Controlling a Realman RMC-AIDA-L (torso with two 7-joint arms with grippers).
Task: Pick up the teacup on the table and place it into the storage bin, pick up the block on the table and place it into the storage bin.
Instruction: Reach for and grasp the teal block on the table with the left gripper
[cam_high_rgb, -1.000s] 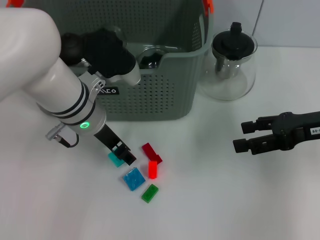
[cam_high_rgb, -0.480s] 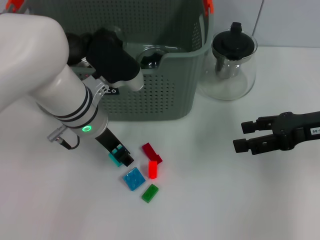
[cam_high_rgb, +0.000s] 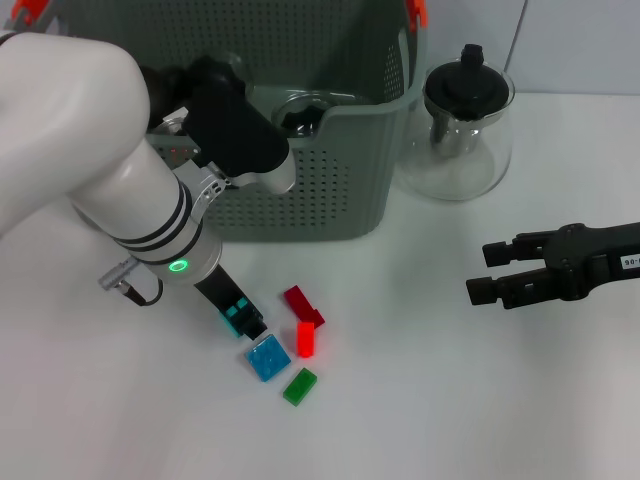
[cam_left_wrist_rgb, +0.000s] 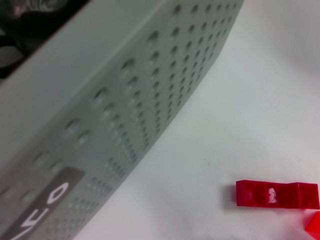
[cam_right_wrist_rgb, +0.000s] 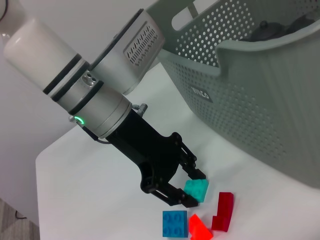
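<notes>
Pinching a studded teal block (cam_high_rgb: 237, 314), the left gripper's (cam_high_rgb: 243, 319) fingers sit before the perforated storage bin (cam_high_rgb: 330, 190).

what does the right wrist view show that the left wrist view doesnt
Only the right wrist view shows the left gripper with its fingers closed around the teal block, plus the blue block and the white left arm behind it.

Only the left wrist view shows a close-up of the bin's black label; that arm's own fingers are out of frame.

Both show the grey storage bin wall, the dark red block and the white table.
</notes>
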